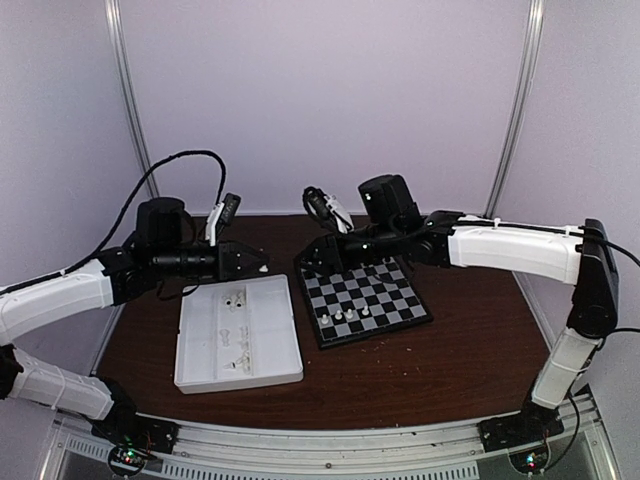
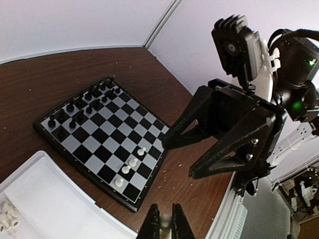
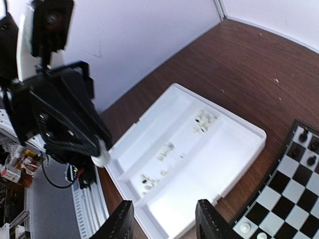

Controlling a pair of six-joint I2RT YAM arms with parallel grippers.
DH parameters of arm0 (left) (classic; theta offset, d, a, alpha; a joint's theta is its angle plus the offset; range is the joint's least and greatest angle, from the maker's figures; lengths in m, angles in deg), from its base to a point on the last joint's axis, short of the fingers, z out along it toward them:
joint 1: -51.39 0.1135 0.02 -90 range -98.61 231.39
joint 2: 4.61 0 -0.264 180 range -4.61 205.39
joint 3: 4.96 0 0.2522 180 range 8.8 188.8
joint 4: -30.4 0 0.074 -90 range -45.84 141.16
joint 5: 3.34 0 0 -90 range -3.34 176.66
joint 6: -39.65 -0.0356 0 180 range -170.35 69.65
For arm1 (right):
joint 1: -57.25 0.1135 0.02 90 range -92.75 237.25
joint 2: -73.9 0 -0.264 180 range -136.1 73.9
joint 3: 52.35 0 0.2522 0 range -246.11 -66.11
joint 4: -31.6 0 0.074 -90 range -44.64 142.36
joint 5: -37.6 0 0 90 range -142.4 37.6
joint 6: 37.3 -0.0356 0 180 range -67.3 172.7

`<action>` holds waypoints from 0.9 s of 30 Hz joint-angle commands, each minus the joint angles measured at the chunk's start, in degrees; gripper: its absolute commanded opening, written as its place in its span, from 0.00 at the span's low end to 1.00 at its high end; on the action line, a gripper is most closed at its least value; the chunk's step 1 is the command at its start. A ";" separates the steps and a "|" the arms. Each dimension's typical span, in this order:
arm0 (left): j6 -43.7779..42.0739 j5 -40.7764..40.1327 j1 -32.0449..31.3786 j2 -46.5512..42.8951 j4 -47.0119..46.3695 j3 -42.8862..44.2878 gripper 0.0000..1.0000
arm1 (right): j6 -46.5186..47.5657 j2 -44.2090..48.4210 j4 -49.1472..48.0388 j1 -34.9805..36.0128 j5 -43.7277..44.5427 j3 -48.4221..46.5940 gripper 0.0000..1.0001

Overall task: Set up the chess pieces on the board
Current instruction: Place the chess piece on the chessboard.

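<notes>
The left hand [image 1: 258, 263] is closed on a small white chessman [image 3: 101, 158], held over the far edge of the white plastic tray [image 1: 240, 380], near the far-left corner of the board [image 1: 400, 310]. The right hand [image 3: 164, 203] hovers by that same corner, fingers apart, nothing between them. A few white chessmen [image 2: 132, 162] stand on the board's near rows; black chessmen [image 2: 75, 112] crowd the far rows. More white pieces [image 3: 202, 119] lie in the tray's compartments, too blurred to identify. The chequered board is black-rimmed, and the table [image 1: 450, 360] is dark wood-grain.
</notes>
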 commanded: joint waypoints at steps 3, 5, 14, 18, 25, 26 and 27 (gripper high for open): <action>8.41 6.24 0.32 0.87 -14.71 -3.36 0.00 | -5.87 -2.62 -14.89 2.13 -8.07 -2.18 0.43; 9.03 6.80 0.32 1.18 -15.83 -3.66 0.00 | -5.87 -3.14 -15.58 2.62 -9.45 -2.45 0.43; 9.50 7.45 0.32 1.48 -17.28 -3.82 0.00 | -3.87 -4.18 -13.21 4.47 -10.36 -3.31 0.43; 9.82 7.77 0.32 1.50 -17.76 -3.88 0.00 | -3.89 -4.21 -13.45 4.49 -9.99 -2.81 0.41; 10.33 8.47 0.32 1.65 -18.58 -4.22 0.00 | -4.01 -4.23 -14.12 4.49 -9.63 -2.57 0.30; 10.33 8.63 0.32 1.65 -18.63 -4.23 0.00 | -4.17 -4.19 -14.43 4.49 -9.58 -2.41 0.29; 10.29 8.79 0.32 1.66 -18.60 -4.23 0.00 | -4.27 -4.11 -14.66 4.49 -9.38 -2.27 0.27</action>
